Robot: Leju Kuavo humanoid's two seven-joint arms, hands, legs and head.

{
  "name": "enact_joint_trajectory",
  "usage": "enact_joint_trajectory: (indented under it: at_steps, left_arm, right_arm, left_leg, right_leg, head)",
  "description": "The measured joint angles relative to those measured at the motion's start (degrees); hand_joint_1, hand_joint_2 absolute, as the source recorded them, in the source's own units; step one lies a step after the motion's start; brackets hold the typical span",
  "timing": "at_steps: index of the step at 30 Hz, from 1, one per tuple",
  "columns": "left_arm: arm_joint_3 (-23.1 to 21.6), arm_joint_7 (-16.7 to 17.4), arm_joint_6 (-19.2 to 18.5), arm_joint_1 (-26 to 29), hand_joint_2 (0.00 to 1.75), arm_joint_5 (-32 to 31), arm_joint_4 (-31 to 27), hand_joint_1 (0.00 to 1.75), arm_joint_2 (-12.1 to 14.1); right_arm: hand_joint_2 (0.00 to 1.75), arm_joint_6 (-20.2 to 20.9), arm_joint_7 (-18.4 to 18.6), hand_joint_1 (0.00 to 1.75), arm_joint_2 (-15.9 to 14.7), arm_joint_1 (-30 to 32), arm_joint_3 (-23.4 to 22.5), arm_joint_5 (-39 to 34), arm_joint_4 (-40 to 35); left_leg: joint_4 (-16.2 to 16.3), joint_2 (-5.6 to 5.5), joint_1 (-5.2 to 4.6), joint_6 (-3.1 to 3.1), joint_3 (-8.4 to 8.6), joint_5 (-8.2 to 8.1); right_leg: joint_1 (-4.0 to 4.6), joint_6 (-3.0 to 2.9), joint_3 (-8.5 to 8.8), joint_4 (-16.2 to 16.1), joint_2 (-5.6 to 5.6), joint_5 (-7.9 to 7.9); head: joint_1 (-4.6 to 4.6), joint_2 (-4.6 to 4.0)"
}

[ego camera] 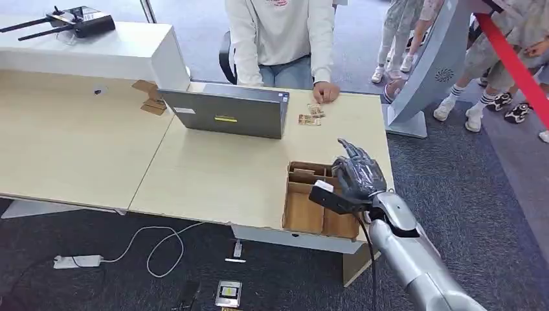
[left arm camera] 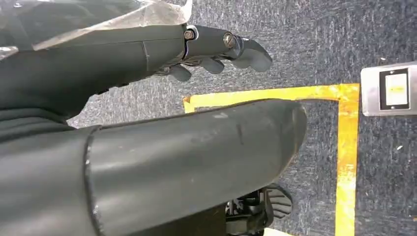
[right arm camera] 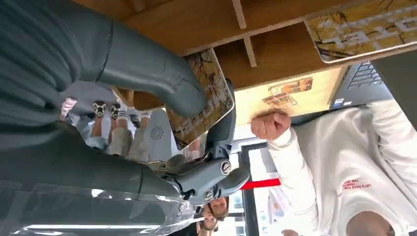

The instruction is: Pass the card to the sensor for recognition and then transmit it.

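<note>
Right arm enters head view from 5 o'clock, silver forearm raised, right robot hand [ego camera: 358,176] lifted with fingers [ego camera: 353,153] pointing toward 12 o'clock, thumb [right arm camera: 147,69] pressing a card [right arm camera: 204,96] against them. Left robot hand [left arm camera: 216,49] hangs, fingers loosely extended, holding nothing.

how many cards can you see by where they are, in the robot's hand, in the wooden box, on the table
Patterned cards pinched in the robot's right hand: 1
Patterned cards in the brown wooden divided box: 1
Small patterned cards on the pale wood table by the person's fist: 2
Total: 4
</note>
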Motion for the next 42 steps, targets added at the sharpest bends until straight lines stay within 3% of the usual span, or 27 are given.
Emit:
enact_joint_trajectory:
  at_steps: [15,32,37,42]
  left_arm:
    - [0.0,-1.82,-0.07,0.2,0.0,-0.68,0.0,0.0,0.52]
    - [-0.28,-3.08,-0.04,0.11,0.0,-0.68,0.0,0.0,0.72]
    - [-1.27,-3.45,0.02,-0.09,0.0,-0.7,0.0,0.0,0.77]
    - [-3.49,-3.56,-0.17,-0.38,0.0,-0.7,0.0,0.0,0.79]
  right_arm:
    - [1.75,-6.8,1.01,1.75,-0.44,-4.94,-2.97,-1.05,-1.36]
    - [1.75,-6.93,0.98,1.75,-0.42,-6.04,-5.4,1.07,-2.65]
    - [1.75,-6.63,-0.72,1.75,1.36,-6.83,-5.35,3.28,-1.99]
    - [1.75,-6.86,-2.36,1.75,5.09,-11.57,-5.01,4.66,2.12]
  left_leg:
    - [0.01,0.01,0.0,-0.01,0.01,0.01]
    - [0.0,0.01,0.0,-0.01,0.01,0.01]
    - [-0.01,0.01,0.0,-0.03,-0.01,0.02]
    - [0.0,0.0,0.0,-0.11,-0.02,0.07]
  right_leg:
    - [0.0,-0.02,-0.01,0.0,0.0,0.01]
    - [0.01,-0.02,-0.01,0.0,0.0,0.01]
    - [0.01,-0.03,-0.01,0.04,0.01,0.02]
    - [0.06,-0.06,-0.02,0.06,0.01,0.04]
  head:
    - [0.0,0.0]
    - [0.0,0.0]
    - [-0.02,0.0]
    - [-0.02,0.0]
